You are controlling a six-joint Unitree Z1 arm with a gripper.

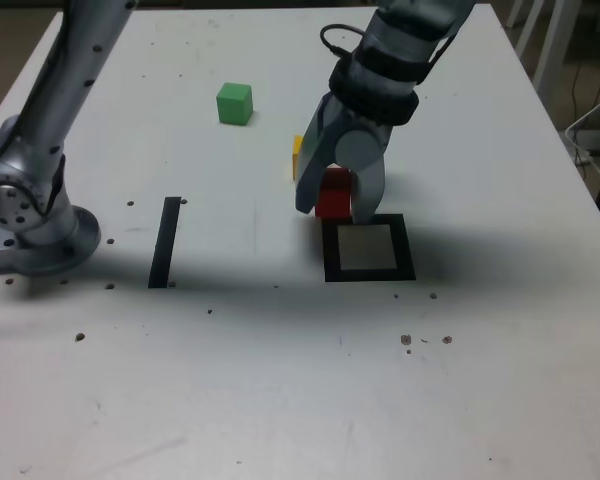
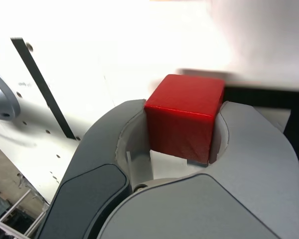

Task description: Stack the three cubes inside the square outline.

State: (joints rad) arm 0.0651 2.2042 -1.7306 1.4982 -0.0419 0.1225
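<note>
My gripper (image 1: 332, 208) is shut on the red cube (image 1: 334, 193), which sits just behind the far left corner of the square outline (image 1: 369, 250) on the white table. The wrist view shows the same red cube (image 2: 183, 118) squeezed between the two grey fingers (image 2: 259, 149), with the outline's black edge (image 2: 269, 94) just past it. A yellow cube (image 1: 297, 155) shows partly behind the gripper, most of it hidden. The green cube (image 1: 234, 103) stands alone farther back, toward the exterior view's left.
A straight black strip (image 1: 165, 241) lies on the table at the exterior view's left of the outline. The arm's base (image 1: 30, 225) stands at the far left edge. Small dark specks dot the table's front area.
</note>
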